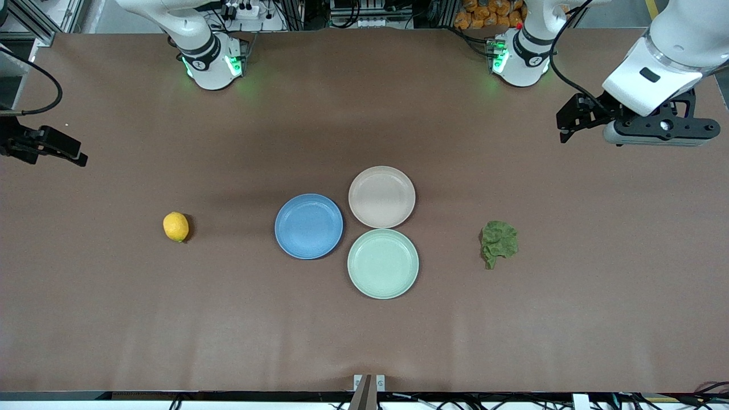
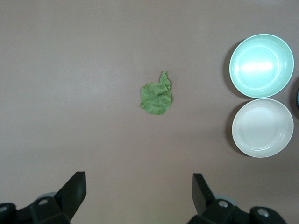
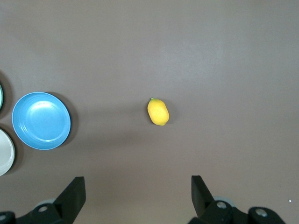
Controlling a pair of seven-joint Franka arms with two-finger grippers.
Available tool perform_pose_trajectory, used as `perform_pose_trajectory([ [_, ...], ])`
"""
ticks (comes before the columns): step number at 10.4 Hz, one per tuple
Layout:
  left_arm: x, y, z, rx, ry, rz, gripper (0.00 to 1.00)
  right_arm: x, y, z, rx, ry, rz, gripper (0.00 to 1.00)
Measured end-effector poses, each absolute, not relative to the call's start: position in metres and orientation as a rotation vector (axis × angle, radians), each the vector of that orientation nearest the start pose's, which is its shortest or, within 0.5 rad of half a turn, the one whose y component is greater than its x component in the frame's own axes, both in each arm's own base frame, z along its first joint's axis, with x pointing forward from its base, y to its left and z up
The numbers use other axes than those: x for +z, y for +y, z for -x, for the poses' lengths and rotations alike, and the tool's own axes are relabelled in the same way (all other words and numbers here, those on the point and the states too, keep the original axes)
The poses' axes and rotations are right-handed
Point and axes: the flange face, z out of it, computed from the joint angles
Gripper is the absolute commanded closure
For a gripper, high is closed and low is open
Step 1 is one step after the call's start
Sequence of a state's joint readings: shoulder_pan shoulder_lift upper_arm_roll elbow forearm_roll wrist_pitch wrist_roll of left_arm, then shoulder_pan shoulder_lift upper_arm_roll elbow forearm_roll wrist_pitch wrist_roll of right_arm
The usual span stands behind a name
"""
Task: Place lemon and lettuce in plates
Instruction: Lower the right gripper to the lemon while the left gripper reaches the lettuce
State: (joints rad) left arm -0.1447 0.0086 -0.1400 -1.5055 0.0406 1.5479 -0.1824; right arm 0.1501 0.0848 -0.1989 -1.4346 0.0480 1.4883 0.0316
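Note:
The lemon lies on the brown table toward the right arm's end; it also shows in the right wrist view. The lettuce lies toward the left arm's end, and shows in the left wrist view. The blue plate and the beige-pink plate sit empty at the table's middle, touching or nearly touching. My left gripper hangs open and empty high over the left arm's end. My right gripper hangs open and empty high over the right arm's end.
A mint-green plate sits empty beside the two plates, nearer to the front camera than the beige-pink one. A small metal bracket sticks up at the table's front edge. Both arm bases stand along the farthest edge.

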Motion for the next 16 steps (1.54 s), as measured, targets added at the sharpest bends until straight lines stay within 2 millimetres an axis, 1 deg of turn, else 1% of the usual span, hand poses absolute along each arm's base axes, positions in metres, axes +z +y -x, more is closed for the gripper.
perform_pose_trajectory([
  [5, 0.648, -0.154, -0.534, -0.063, 0.165, 3.108, 0.00, 0.631, -0.017, -0.572, 0.055, 0.119, 3.108, 0.00],
  [7, 0.643, -0.158, -0.536, -0.046, 0.173, 3.106, 0.00, 0.617, -0.017, -0.575, 0.071, 0.122, 3.107, 0.00],
  [8, 0.636, -0.158, -0.539, -0.028, 0.175, 3.105, 0.00, 0.604, -0.018, -0.578, 0.073, 0.124, 3.108, 0.00],
  [10, 0.613, -0.162, -0.550, 0.033, 0.179, 3.101, 0.00, 0.574, -0.016, -0.584, 0.071, 0.122, 3.108, 0.00],
  [13, 0.564, -0.166, -0.582, 0.065, 0.179, 3.109, 0.00, 0.525, -0.009, -0.589, 0.060, 0.106, 3.111, 0.00],
  [14, 0.541, -0.167, -0.593, 0.087, 0.177, 3.111, 0.00, 0.505, -0.007, -0.589, 0.047, 0.099, 3.120, 0.00],
  [16, 0.487, -0.172, -0.614, 0.111, 0.157, 3.119, 0.00, 0.458, -0.010, -0.587, 0.013, 0.087, 3.146, 0.00],
])
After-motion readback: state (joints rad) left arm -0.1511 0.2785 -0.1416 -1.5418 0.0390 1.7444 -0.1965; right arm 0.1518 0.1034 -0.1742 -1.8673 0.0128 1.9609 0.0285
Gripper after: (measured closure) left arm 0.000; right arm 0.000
